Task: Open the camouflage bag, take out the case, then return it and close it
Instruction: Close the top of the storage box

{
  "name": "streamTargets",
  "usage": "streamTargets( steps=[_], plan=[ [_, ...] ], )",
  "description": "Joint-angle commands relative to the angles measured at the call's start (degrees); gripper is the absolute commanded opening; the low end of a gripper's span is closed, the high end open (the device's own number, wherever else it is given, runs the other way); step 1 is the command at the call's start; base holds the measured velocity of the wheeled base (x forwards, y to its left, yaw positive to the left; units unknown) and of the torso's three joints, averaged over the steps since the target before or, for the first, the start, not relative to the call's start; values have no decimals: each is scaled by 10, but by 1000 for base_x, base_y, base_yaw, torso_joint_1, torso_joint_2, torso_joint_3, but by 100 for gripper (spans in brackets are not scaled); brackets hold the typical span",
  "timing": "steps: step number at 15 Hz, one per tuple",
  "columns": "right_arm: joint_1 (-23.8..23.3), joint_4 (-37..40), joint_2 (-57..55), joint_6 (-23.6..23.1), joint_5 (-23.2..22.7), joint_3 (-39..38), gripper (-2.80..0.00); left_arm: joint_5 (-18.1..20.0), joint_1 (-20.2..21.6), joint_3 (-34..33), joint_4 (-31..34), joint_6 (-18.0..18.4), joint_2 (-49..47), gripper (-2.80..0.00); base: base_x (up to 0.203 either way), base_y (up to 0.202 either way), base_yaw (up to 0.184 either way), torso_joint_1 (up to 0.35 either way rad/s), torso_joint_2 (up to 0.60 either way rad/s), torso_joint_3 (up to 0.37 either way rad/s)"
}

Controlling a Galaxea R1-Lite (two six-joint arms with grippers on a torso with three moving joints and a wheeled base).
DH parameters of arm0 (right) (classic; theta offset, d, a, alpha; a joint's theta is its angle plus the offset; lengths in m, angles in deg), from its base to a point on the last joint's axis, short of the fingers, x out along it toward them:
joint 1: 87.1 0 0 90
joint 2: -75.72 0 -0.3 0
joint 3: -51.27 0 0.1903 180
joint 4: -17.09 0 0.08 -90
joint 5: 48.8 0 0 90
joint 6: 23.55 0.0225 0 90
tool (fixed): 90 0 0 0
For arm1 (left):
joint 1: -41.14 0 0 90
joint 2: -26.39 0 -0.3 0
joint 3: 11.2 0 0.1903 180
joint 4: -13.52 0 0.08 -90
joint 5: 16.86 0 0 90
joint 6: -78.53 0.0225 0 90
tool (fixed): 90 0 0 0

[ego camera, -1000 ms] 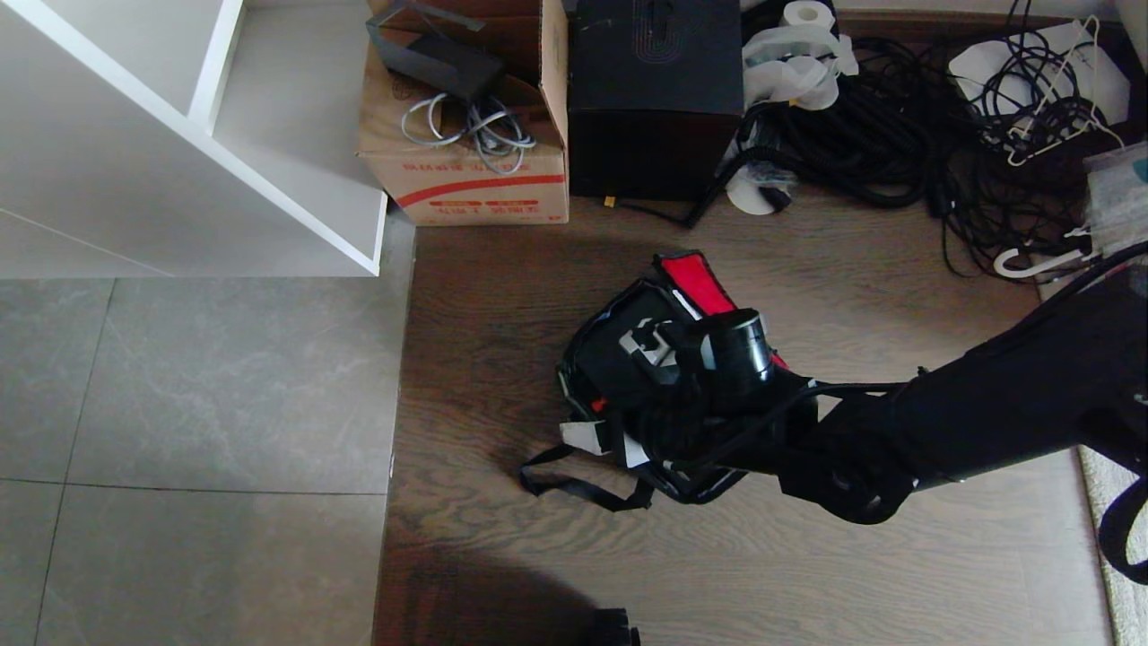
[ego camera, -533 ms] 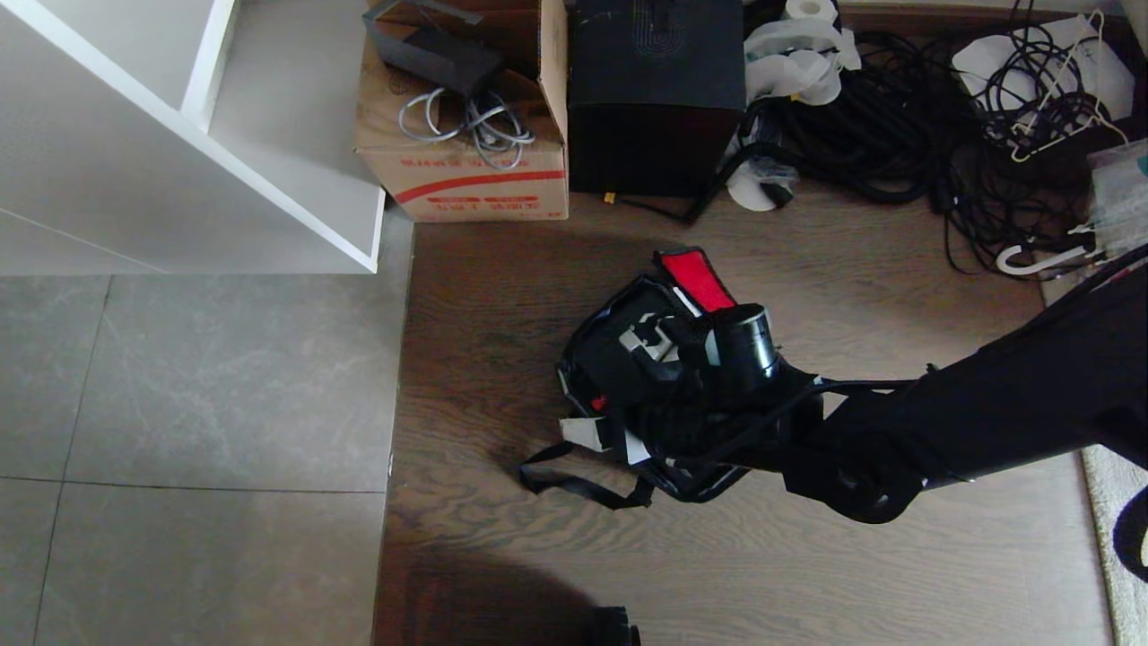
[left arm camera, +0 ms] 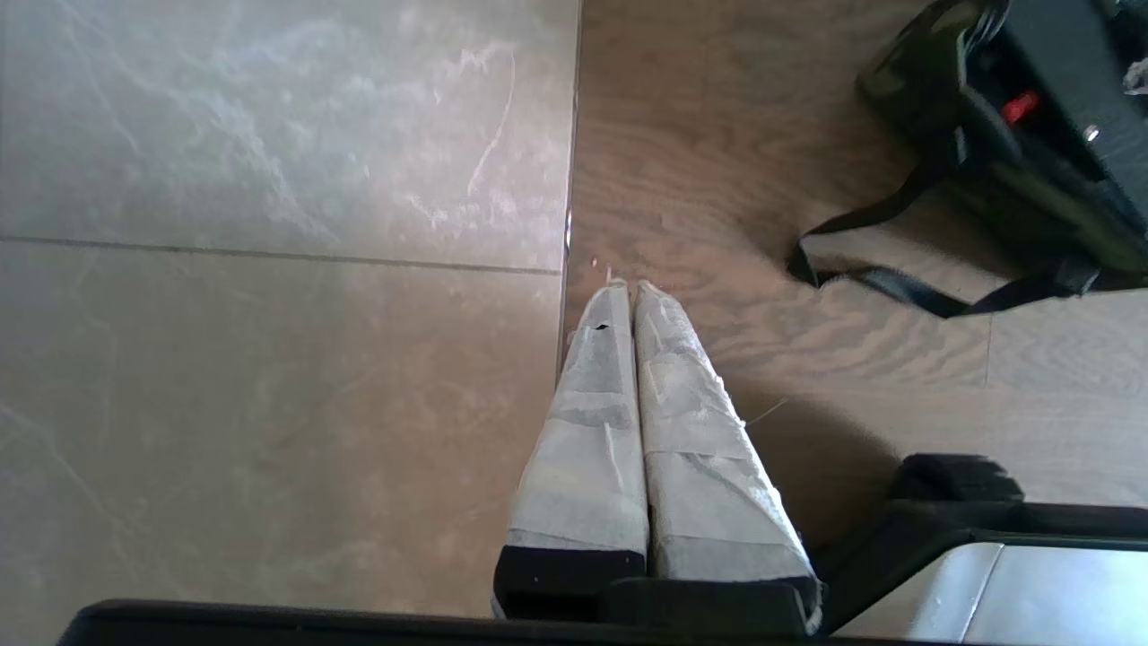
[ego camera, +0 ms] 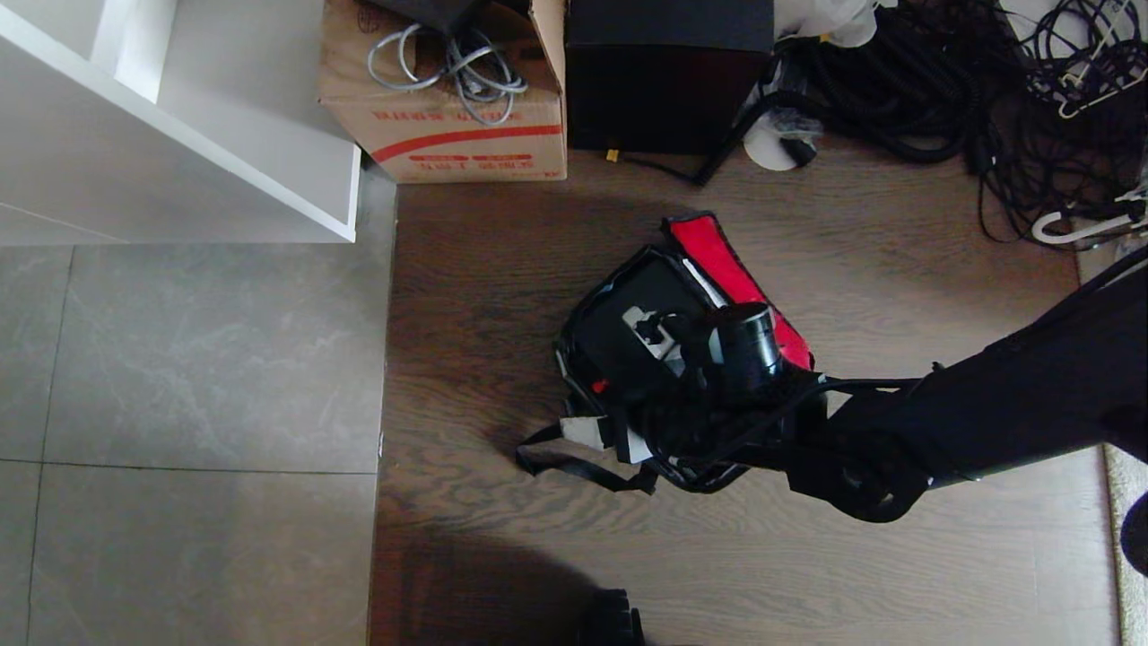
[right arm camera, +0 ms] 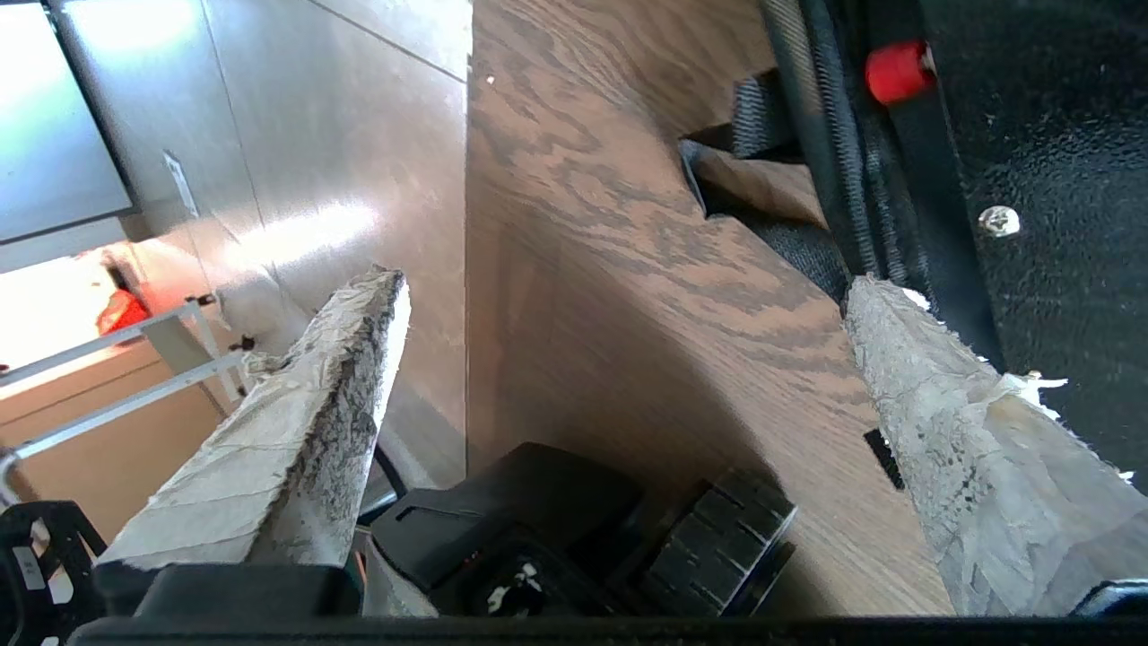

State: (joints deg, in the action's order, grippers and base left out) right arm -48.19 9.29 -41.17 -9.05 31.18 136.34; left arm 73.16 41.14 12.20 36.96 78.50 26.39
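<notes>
One camouflage bag, lying open on the wooden floor, long axis diagonal in the head view, red-lined lid thrown back toward the far right. One case, flat and black, sits inside the bag on the same diagonal; one red knob on it faces the near left. One black strap trails from the bag's near end across the floor. Right claw: fingers spread wide, holding nothing, poised over the near edge of the bag; one finger above the floor, the other at the bag's rim. The head view hides part of these fingers behind the arm; the right wrist view shows them more fully. Left claw: fingers pressed together, empty, hanging above the seam between wood and grey tile, well apart from the bag, seen in the left wrist view only. Beyond the bag: one cardboard box, one black cube-shaped box.
</notes>
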Motion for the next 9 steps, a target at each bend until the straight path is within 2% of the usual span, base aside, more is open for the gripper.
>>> streamTargets(
  steps=[1,4,9],
  plan=[
    [0,-1,6,1,-3,2,0,0,0,0,0,-1,-1,-280,0,0,0,2,11,-212],
    [0,-1,7,1,-4,5,0,0,0,0,0,0,0,-280,0,0,0,3,6,-83],
    [0,1,8,3,-2,0,0,0,0,0,0,0,0,-280,0,0,0,0,0,0]
  ],
)
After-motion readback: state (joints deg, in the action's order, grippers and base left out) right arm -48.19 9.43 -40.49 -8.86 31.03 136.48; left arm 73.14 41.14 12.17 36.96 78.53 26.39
